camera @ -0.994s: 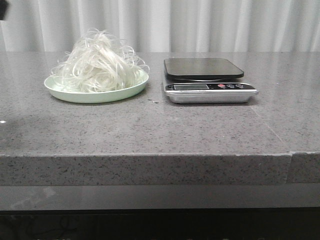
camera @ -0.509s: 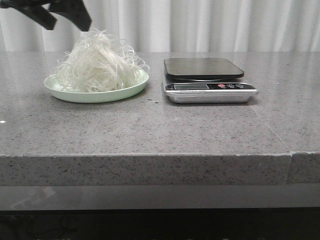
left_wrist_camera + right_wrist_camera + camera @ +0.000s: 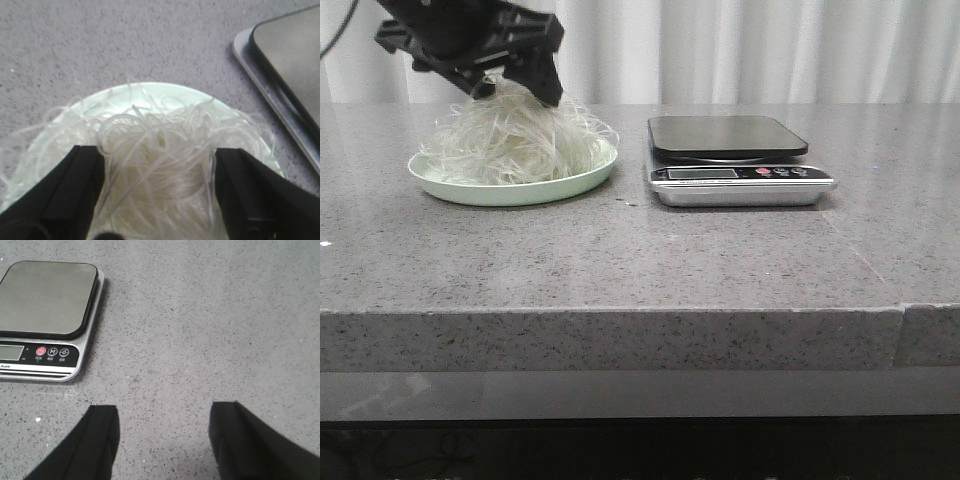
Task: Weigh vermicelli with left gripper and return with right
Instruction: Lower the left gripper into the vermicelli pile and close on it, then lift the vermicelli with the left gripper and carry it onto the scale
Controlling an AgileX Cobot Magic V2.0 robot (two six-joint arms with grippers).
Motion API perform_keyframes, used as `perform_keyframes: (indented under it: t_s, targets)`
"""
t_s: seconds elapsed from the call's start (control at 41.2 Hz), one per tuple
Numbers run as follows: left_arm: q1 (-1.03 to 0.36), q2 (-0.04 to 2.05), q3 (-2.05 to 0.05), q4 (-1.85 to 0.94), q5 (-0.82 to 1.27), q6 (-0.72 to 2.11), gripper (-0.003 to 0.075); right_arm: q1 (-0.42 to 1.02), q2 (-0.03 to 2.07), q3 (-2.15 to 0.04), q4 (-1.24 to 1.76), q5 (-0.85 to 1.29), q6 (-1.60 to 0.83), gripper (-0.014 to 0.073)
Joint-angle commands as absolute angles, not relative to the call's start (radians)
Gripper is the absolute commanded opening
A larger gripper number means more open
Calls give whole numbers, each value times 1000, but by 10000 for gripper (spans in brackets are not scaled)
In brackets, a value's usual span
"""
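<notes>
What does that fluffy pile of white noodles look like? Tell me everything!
The vermicelli is a fluffy, tangled heap of thin, see-through white strands that curl and loop like wire. It sits piled on a pale green plate on the grey speckled counter, left of the kitchen scale, and some strands poke out over the rim. The black left gripper is open, with one finger on each side of the top of the heap and pressing into the strands. The noodles have not been lifted yet.
</notes>
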State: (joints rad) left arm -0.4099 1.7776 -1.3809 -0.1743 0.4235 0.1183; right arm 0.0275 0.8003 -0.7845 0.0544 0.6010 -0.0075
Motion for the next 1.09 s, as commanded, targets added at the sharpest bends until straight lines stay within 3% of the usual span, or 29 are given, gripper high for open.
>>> perform_keyframes:
  t_s: [0.0, 0.146, 0.34, 0.558, 0.8, 1.067]
  targets:
    - [-430, 1753, -1414, -190, 409, 118, 505, 27, 800, -810, 46, 537, -19, 503]
    - [-437, 1769, -1414, -186, 434, 119, 478, 27, 800, -810, 46, 537, -19, 503]
    - [-437, 1771, -1414, -183, 451, 119, 285, 27, 800, -810, 46, 537, -19, 503]
    - [-437, 1749, -1415, -183, 452, 119, 144, 27, 800, -810, 46, 537, -19, 503]
    - [-437, 1668, -1470, -183, 476, 135, 142, 27, 800, -810, 47, 537, -19, 503]
    - [-495, 1659, -1689, -183, 548, 162, 149, 27, 800, -810, 47, 538, -19, 503]
